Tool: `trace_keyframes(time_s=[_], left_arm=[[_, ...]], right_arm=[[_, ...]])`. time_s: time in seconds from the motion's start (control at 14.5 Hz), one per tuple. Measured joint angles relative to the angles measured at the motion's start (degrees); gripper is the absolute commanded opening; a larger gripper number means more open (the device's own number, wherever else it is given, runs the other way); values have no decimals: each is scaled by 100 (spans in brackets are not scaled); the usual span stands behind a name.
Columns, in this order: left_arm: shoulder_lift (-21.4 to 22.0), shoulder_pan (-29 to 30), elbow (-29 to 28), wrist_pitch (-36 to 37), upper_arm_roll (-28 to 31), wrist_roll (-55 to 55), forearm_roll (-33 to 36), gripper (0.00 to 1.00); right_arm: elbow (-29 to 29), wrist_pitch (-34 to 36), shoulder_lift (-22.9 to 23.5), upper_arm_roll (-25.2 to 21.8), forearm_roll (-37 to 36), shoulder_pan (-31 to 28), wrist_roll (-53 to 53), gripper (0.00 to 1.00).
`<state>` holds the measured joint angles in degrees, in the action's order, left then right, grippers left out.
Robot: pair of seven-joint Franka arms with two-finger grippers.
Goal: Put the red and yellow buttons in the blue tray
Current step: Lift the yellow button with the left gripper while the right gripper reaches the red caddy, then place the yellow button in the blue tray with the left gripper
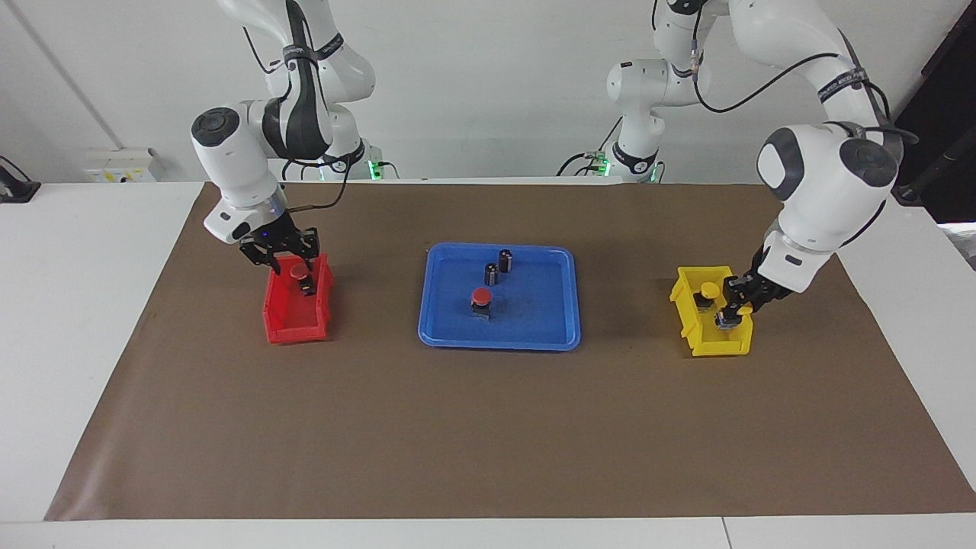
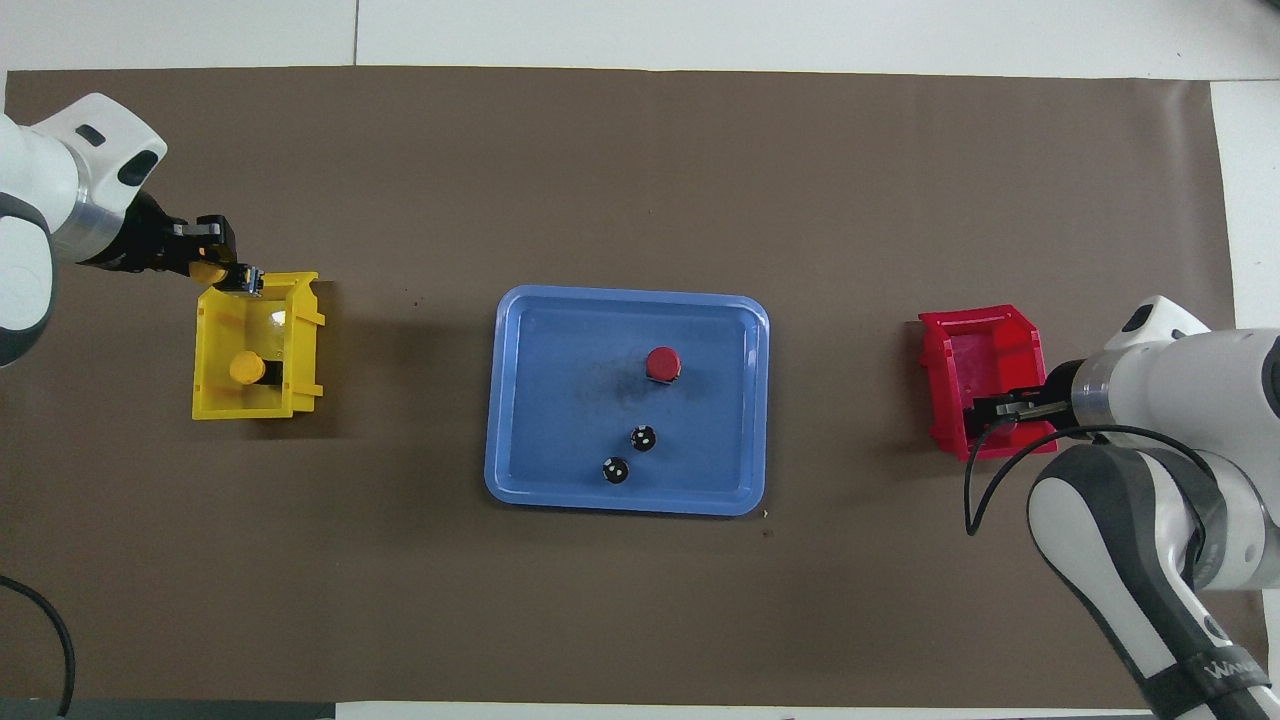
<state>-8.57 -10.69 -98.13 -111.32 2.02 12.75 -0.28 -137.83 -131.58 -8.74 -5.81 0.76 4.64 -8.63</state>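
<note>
1. Facing view, hard to see: the right tool [image 1: 293, 268] dips into the red bin [image 1: 297, 301] at the right arm's end of the table [image 1: 99, 305], and its fingers crowd a red button [image 1: 300, 271] there, so I cannot tell whether they press it. The left tool [image 1: 733, 309] is above the yellow bin [image 1: 713, 313] at the left arm's end and covers most of one yellow button [image 1: 743, 311].
2. Facing view, counts: two red buttons show, one in the red bin and one [image 1: 481, 298] standing upright in the blue tray [image 1: 560, 320] at the middle of the table. Two yellow buttons show, one held by the left tool above the yellow bin; the second [image 1: 709, 290] sits free in the bin, nearer the robots. Two dark cylinders [image 1: 505, 260] stand in the tray, nearer the robots than the red button.
3. Facing view, tools: the left tool is closed around the yellow button with its fingers narrow. The right tool's fingers are spread.
4. Overhead view, hard to see: the right tool [image 2: 985, 410] hides the red bin's button, and the right arm is cut off by the edge.
5. Overhead view, counts: one red button [image 2: 662, 363] and two cylinders [image 2: 644, 437] in the blue tray [image 2: 520, 460]; one yellow button [image 2: 243, 368] lies in the yellow bin [image 2: 215, 400].
6. Overhead view, tools: the left tool [image 2: 225, 272] grips a yellow button [image 2: 207, 271] over the bin's rim farthest from the robots. The right tool is over the red bin [image 2: 985, 350].
</note>
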Motion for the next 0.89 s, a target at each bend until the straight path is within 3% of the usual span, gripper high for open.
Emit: trace_keyframes(time_s=[0.41,0.89], left_arm=[[-175,-1941,-480,-864,-80,1930,17,1],[-795,-2443,-606,-1602,-80,2047,-40,1]], right_arm=[[-108,-155,78,-3,0,-4,0,62],[-299,-261,113,-3,0,-6,0,61]])
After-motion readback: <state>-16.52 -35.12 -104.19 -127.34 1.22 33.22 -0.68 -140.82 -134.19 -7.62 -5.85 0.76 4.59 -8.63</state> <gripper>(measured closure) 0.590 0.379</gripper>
